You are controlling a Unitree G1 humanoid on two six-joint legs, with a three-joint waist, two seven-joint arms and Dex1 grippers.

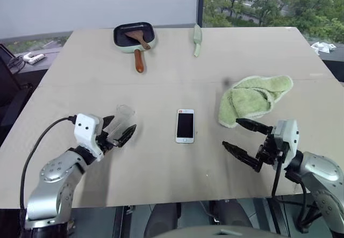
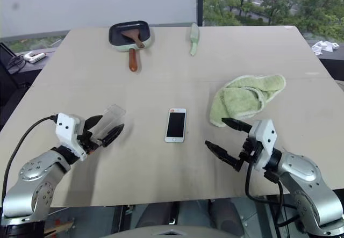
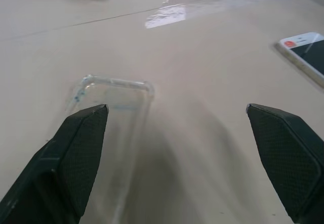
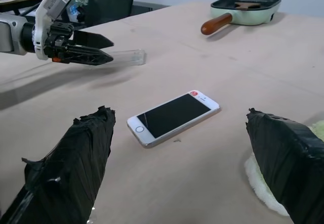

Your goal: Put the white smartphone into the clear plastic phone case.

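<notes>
Currently, status: the task is standing at its start; nothing is being held and the phone is lying outside the case.
Phone: the white smartphone [image 1: 185, 125] is lying flat, screen up, near the middle of the worktop [image 1: 172, 77], somewhat toward the near edge.
Case: the clear plastic phone case [image 3: 112, 114] is resting on the worktop toward the left edge, well apart from the phone, hollow side apparently up.
Left tool: the left tool [image 1: 122, 132] is standing wide open and empty; in the left wrist view one finger is lining up over the case's near end, but contact cannot be confirmed.
Right tool: the right tool [image 1: 244, 140] is standing wide open and empty, hovering near the phone on its right side, with the phone lying between its fingers' lines in the right wrist view.
Bystanders: a green towel [image 1: 251, 98] is lying to the right of the phone; a pan [image 1: 134, 36] is sitting by the far edge.
Remaining: grasping the phone, steadying the case, seating the phone inside the rim.
</notes>
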